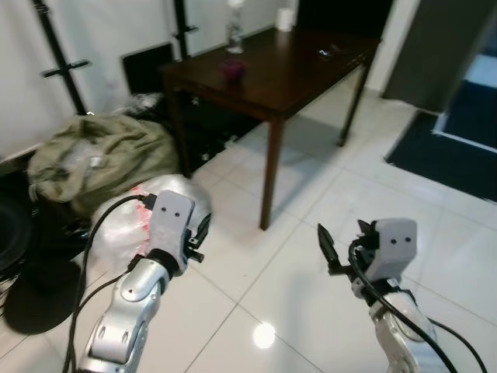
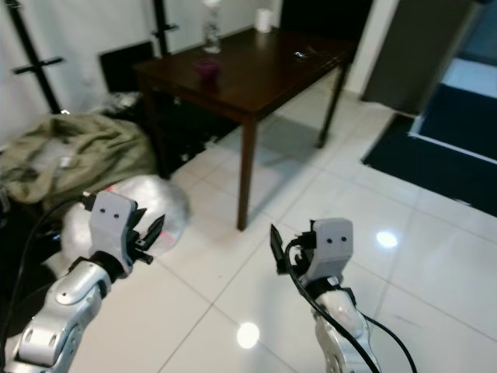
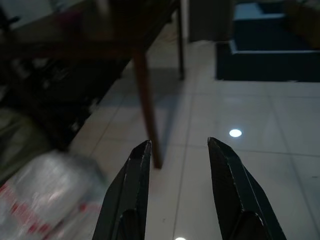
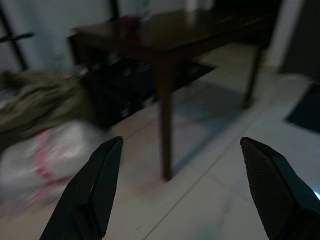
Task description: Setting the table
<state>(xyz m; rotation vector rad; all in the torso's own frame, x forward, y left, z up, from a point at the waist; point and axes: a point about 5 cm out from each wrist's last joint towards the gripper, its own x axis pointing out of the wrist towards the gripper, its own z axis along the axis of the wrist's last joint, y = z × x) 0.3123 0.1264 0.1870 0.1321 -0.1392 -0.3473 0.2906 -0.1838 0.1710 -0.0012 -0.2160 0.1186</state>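
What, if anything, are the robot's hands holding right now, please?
Nothing. The left hand and right hand are both open and empty, raised above the floor, short of the table.

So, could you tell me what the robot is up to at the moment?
Nothing is being handled yet. The robot stands on the white tiled floor, short of the dark wooden table. Both arms are raised in front of it: the left gripper and the right gripper are both open and empty. On the table stand a clear bottle, a small purple cup and a white roll. A green bag and a plastic bag lie beside the table.
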